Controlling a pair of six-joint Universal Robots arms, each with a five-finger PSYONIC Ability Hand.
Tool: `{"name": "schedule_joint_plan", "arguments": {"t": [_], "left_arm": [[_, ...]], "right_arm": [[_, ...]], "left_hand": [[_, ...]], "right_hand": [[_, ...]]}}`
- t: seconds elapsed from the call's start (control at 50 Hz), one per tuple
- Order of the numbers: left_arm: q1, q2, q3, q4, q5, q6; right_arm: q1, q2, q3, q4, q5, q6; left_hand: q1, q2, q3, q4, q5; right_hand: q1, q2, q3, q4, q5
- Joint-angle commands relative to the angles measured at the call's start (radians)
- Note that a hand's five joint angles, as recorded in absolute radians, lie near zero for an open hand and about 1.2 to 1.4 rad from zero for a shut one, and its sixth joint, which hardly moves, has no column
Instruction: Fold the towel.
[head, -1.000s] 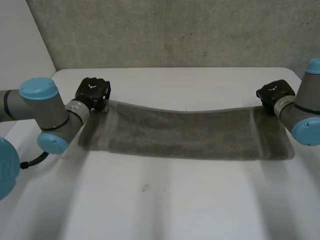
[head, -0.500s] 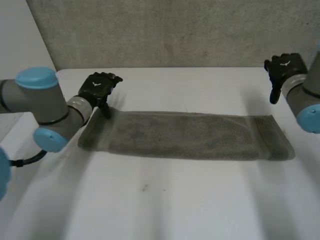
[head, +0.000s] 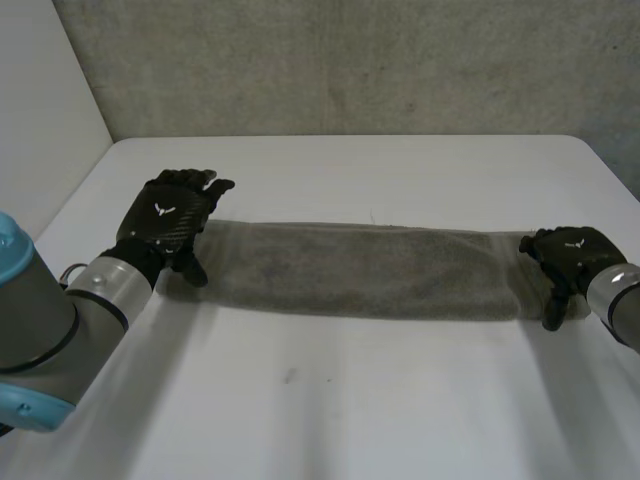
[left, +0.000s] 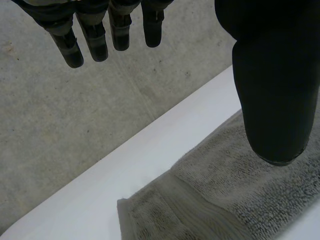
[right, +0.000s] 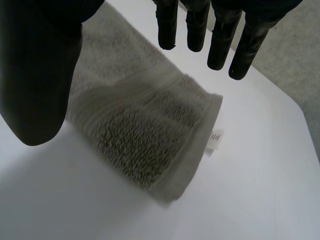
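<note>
A grey towel (head: 360, 268) lies flat on the white table (head: 330, 400) as a long folded strip running left to right. My left hand (head: 165, 215) hovers over its left end, fingers straight and spread, holding nothing. In the left wrist view the thumb (left: 275, 85) hangs above the towel's end (left: 210, 200), not touching it. My right hand (head: 570, 255) is over the towel's right end, also open. In the right wrist view its straight fingers (right: 195, 25) stand clear above the towel's end (right: 145, 130), where a small white label (right: 216, 136) sticks out.
A grey concrete wall (head: 350, 60) rises behind the table's far edge (head: 340, 137). The table's left edge (head: 80, 190) runs close to my left arm. Bare table surface stretches in front of the towel.
Both hands let go of the towel's far edge and opened. They lifted away, then came back toward me over the towel's two ends. The towel has settled flat.
</note>
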Motion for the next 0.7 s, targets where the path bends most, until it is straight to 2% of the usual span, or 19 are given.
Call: {"name": "schedule_joint_plan", "arguments": {"t": [0.02, 0.08, 0.12, 0.14, 0.18, 0.2, 0.22, 0.26, 0.46, 0.56, 0.64, 0.7], "left_arm": [[-0.001, -0.006, -0.035, 0.041, -0.002, -0.002], [0.001, -0.006, -0.041, 0.044, -0.002, -0.002], [-0.001, -0.004, -0.046, 0.046, 0.000, -0.010], [-0.001, -0.004, -0.046, 0.046, 0.000, -0.010], [-0.001, -0.004, -0.046, 0.046, 0.000, -0.026], [-0.001, -0.004, -0.046, 0.046, 0.000, -0.026], [-0.001, -0.004, -0.046, 0.046, 0.000, -0.037], [-0.001, -0.004, -0.046, 0.046, 0.000, -0.049], [0.007, -0.003, -0.047, 0.046, 0.000, -0.079], [0.008, -0.003, -0.052, 0.046, 0.000, -0.079], [0.010, -0.003, -0.053, 0.046, 0.000, -0.079], [0.010, 0.001, -0.053, 0.046, 0.000, -0.079]], "right_arm": [[-0.017, 0.060, 0.045, -0.136, -0.013, -0.047], [-0.020, 0.087, 0.045, -0.159, -0.012, -0.081], [-0.023, 0.109, 0.039, -0.160, -0.004, -0.109], [-0.023, 0.110, 0.039, -0.160, -0.004, -0.109], [-0.035, 0.114, 0.033, -0.165, -0.001, -0.124], [-0.035, 0.114, 0.033, -0.165, -0.001, -0.124], [-0.049, 0.116, 0.030, -0.170, -0.001, -0.126], [-0.064, 0.116, 0.025, -0.174, 0.002, -0.127], [-0.223, 0.057, -0.036, -0.176, 0.017, -0.167], [-0.313, 0.062, -0.129, -0.139, 0.019, -0.325], [-0.298, 0.060, -0.177, -0.104, 0.019, -0.363], [-0.223, 0.042, -0.221, -0.079, 0.022, -0.344]], "left_hand": [[0.001, 0.010, 0.007, 0.008, -0.031], [0.001, 0.010, 0.007, 0.008, -0.031], [0.001, 0.010, 0.007, 0.008, -0.031], [0.001, 0.010, 0.007, 0.008, -0.031], [0.001, 0.010, 0.007, 0.008, -0.031], [0.001, 0.010, 0.007, 0.008, -0.031], [0.001, 0.010, 0.007, 0.008, -0.031], [0.001, 0.010, 0.007, 0.008, -0.031], [0.001, 0.010, 0.007, 0.008, -0.031], [0.001, 0.010, 0.007, 0.008, -0.031], [0.001, 0.010, 0.007, 0.008, -0.031], [0.001, 0.010, 0.007, 0.008, -0.031]], "right_hand": [[-0.040, -0.067, -0.057, -0.075, -0.049], [0.095, 0.068, 0.079, 0.060, 0.086], [0.381, 0.354, 0.365, 0.346, 0.373], [0.383, 0.356, 0.366, 0.348, 0.374], [0.821, 0.794, 0.804, 0.786, 0.812], [0.823, 0.796, 0.807, 0.788, 0.815], [1.079, 1.052, 1.062, 1.044, 1.070], [1.168, 1.141, 1.151, 1.133, 1.159], [1.169, 1.142, 1.152, 1.133, 1.160], [1.169, 1.142, 1.152, 1.133, 1.160], [1.169, 1.142, 1.152, 1.133, 1.160], [1.169, 1.142, 1.152, 1.133, 1.160]]}}
